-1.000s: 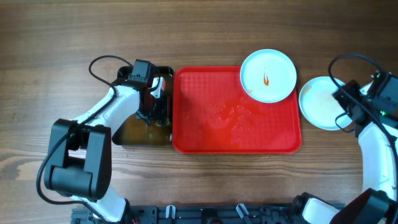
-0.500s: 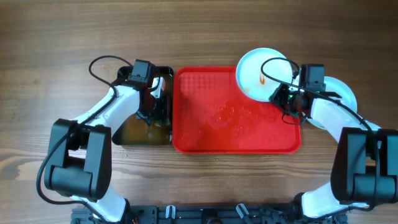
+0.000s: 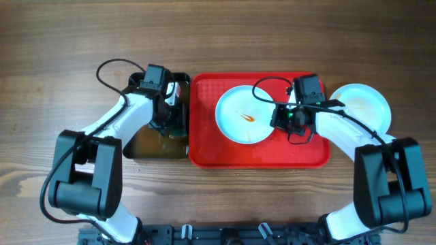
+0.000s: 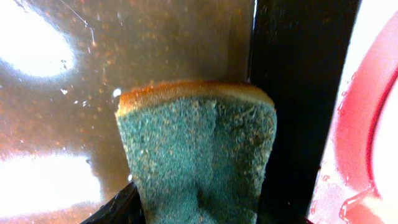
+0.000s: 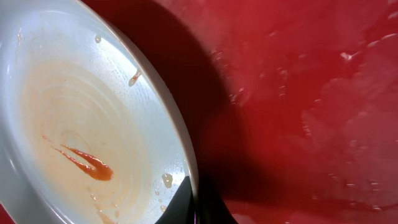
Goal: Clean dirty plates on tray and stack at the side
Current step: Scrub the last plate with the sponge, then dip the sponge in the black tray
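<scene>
A pale plate (image 3: 240,114) with an orange sauce streak lies near the middle of the red tray (image 3: 204,146). My right gripper (image 3: 279,117) is shut on its right rim. In the right wrist view, one finger lies inside the plate (image 5: 93,124), the other under the rim, and the gripper (image 5: 196,204) pinches the edge above the wet tray (image 5: 298,93). A second plate (image 3: 363,107), faintly smeared, rests on the table right of the tray. My left gripper (image 3: 170,112) sits in the black basin, part open around a green sponge (image 4: 199,155); one dark fingertip (image 4: 121,205) shows beside it.
The black basin (image 3: 146,143) of brownish water stands against the tray's left edge; its dark wall (image 4: 298,93) rises just right of the sponge. Cables loop above both arms. Bare wooden table lies beyond the tray and at both sides.
My right arm swung in from the side plate, shut on the dirty plate's rim and dragged it left from the tray's far right corner to its middle. The left arm stayed in the basin.
</scene>
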{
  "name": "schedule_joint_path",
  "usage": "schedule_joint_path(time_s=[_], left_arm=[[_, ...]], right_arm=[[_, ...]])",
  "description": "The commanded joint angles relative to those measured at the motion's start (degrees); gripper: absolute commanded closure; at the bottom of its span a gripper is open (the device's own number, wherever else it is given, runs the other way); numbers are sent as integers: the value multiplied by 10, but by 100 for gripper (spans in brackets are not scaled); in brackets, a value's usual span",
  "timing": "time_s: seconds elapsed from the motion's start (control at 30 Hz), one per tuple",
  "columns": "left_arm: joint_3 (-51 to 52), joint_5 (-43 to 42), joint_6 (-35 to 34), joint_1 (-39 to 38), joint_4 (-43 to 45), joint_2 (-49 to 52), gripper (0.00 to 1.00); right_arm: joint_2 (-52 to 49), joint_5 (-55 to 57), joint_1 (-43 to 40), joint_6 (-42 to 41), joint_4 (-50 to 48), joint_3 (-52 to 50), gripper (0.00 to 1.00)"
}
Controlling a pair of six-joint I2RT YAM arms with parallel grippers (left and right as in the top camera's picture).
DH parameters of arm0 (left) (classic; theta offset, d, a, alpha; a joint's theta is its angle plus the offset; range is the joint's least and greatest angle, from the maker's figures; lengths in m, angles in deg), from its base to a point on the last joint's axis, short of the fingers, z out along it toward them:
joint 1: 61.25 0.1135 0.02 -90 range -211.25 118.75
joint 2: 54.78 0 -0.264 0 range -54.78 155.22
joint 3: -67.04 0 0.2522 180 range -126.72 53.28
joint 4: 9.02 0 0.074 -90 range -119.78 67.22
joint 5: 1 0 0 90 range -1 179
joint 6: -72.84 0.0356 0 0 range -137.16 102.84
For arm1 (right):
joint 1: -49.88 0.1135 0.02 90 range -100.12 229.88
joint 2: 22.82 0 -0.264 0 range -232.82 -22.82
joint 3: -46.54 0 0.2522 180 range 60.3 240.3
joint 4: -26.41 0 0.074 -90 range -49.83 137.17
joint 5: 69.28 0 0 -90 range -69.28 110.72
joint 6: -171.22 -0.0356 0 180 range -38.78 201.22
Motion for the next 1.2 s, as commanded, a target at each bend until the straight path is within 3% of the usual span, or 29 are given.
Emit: schedule_joint_path(time_s=[0.0,0.13,0.2,0.37,0.57,0.83,0.9,0.97,1.17], left_arm=[[3,-7,3,-3,11,14,58],[14,-8,3,-3,17,30,71],[27,-8,3,-3,19,35,96],[18,-7,3,3,16,20,96],[2,-7,3,7,9,-96,96],[2,-8,3,7,41,-125,96],[2,-53,2,1,53,-125,96],[2,-112,-43,-19,87,-122,96],[2,-131,-209,-114,216,-44,96]], right_arm=[[-8,9,16,19,7,-6,96],[-8,9,16,25,8,-6,96],[-8,9,16,25,7,-6,96],[-8,9,16,26,8,-6,96],[-8,7,16,40,7,-6,96],[-8,7,16,52,7,-6,96],[-8,7,16,53,7,-6,96],[-8,7,16,53,5,-6,96],[-8,7,16,55,3,-6,96]])
